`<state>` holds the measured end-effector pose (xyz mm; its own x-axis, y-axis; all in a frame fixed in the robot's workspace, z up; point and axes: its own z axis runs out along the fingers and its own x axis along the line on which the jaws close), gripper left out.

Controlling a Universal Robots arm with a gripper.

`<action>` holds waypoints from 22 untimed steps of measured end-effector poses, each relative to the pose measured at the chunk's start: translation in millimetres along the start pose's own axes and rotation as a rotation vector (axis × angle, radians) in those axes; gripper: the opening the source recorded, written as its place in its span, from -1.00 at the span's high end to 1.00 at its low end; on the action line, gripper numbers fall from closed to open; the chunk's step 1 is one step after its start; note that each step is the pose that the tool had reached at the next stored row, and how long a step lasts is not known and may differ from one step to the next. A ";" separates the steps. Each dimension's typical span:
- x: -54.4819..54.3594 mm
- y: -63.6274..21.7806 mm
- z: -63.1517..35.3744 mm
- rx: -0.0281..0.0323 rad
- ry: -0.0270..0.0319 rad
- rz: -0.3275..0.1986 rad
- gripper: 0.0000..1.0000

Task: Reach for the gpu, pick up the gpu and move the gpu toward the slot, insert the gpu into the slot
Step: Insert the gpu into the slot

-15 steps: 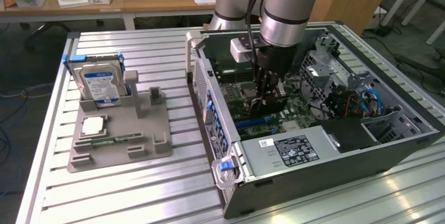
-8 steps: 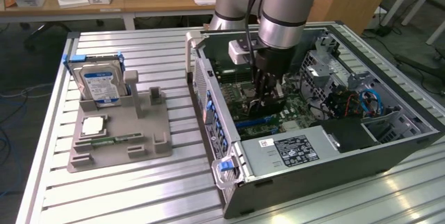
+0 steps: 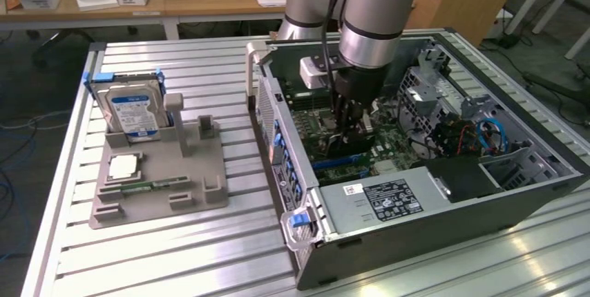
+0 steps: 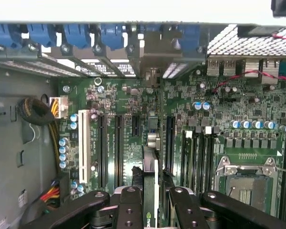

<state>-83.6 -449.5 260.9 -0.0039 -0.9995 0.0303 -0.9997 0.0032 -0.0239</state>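
My gripper (image 3: pixel 351 137) reaches down into the open computer case (image 3: pixel 516 193), just above the green motherboard (image 3: pixel 392 141). It is shut on the gpu (image 3: pixel 345 148), a thin dark card held upright. In the wrist view the gpu (image 4: pixel 151 167) appears edge-on between the two black fingers (image 4: pixel 129 206) of the gripper (image 4: pixel 152 202). It runs toward the case's rear wall, between the black expansion slots (image 4: pixel 118 148) and the blue slot (image 4: pixel 170 143). The card's lower edge is close over the board; I cannot tell whether it touches a slot.
Outside the case, a grey fixture (image 3: pixel 162 179) holds a silver hard drive (image 3: pixel 132 107), a processor chip (image 3: pixel 124 166) and a small memory stick (image 3: pixel 148 187). Inside are the power supply (image 3: pixel 387 200), the processor socket (image 4: pixel 248 186), a cable bundle (image 4: pixel 38 112) and blue rear-wall latches (image 4: pixel 76 33).
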 end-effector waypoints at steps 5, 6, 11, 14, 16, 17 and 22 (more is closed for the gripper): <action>0.0 1.4 0.6 0.0003 0.0000 0.000 0.47; 0.0 1.5 0.7 0.0003 -0.0001 0.000 0.47; 0.0 1.6 1.1 0.0009 -0.0002 0.000 0.47; -0.1 2.1 2.1 0.0039 -0.0001 0.000 0.47; -0.1 2.6 2.3 0.0063 0.0001 0.000 0.47; -0.1 2.7 2.3 0.0096 0.0000 0.000 0.47; -0.2 3.3 2.4 0.0231 -0.0003 0.000 0.47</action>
<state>-86.8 -449.4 258.4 -0.0042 -0.9995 0.0300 -0.9989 0.0027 -0.0471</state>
